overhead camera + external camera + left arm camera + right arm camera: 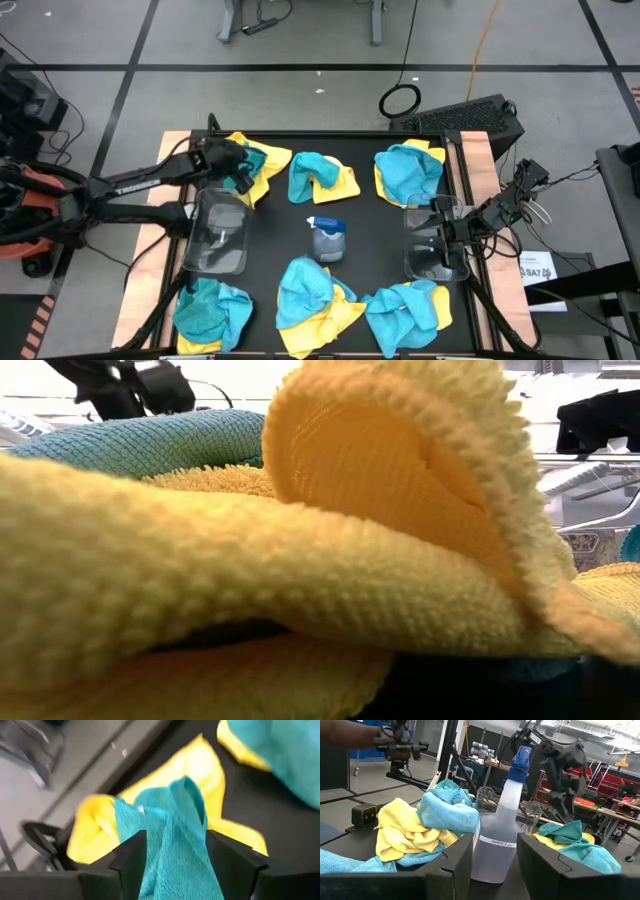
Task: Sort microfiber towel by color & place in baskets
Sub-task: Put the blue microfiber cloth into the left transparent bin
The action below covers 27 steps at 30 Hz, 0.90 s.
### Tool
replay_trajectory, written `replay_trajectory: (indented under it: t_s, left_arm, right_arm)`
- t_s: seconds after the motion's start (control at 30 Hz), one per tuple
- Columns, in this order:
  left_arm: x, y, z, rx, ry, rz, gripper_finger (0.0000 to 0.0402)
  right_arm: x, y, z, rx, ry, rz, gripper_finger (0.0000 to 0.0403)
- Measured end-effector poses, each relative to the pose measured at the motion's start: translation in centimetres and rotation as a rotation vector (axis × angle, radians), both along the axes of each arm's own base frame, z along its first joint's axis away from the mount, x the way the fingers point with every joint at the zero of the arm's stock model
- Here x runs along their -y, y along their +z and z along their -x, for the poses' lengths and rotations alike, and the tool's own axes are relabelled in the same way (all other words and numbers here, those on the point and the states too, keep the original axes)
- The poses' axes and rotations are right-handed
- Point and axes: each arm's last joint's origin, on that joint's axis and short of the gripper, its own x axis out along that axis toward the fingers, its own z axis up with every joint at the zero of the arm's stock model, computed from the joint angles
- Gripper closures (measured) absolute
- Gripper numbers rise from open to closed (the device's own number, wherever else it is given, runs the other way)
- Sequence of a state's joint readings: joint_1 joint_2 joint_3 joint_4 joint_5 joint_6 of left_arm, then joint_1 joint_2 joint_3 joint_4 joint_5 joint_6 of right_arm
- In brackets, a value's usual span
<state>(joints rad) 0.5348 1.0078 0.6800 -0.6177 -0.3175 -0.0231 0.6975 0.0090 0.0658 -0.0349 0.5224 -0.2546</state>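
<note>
Teal towel [175,845] sits between my left gripper [238,165] jaws, which are still part open, per the left wrist cam; a yellow towel [200,775] lies under it on the black counter [365,215]. In the high view that gripper is upper left, over the teal/yellow pile, just above the left basket [218,232]. Right gripper [447,228] hangs over the right basket [432,245] at mid right; jaws part open w/ nothing in them, and its wrist cam looks across at the spray bottle [502,825] at counter centre. Other teal/yellow piles: top centre [320,177], upper right [408,170], lower left [212,310], bottom centre [315,295], lower right [408,312]. Low cam is filled by a yellow towel [300,560] right against the lens.
</note>
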Motion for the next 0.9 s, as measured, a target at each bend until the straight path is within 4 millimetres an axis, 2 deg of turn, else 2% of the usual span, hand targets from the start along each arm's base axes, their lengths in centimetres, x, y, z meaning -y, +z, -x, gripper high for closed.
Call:
replay_trajectory:
  t_s: [0.27,0.57,0.63,0.73,0.9]
  left_arm:
    - [-2.5,-2.7,0.2,-0.056,0.047,0.214,0.0155]
    - [-4.0,-5.3,-0.3,-0.104,0.026,0.393,0.0165]
    - [-4.3,-5.7,-0.5,-0.132,0.017,0.411,0.0182]
    - [-4.5,-5.7,-0.6,-0.174,0.018,0.441,0.0231]
    - [-4.7,-4.2,-1.1,-0.221,0.000,0.441,0.0356]
  right_arm:
    - [0.0,0.0,0.0,0.000,0.000,0.000,0.0257]
    - [0.0,0.0,0.0,0.000,0.000,0.000,0.0257]
    - [0.0,0.0,0.0,0.000,0.000,0.000,0.0257]
    - [0.0,0.0,0.0,0.000,0.000,0.000,0.0257]
    - [0.0,0.0,0.0,0.000,0.000,0.000,0.0257]
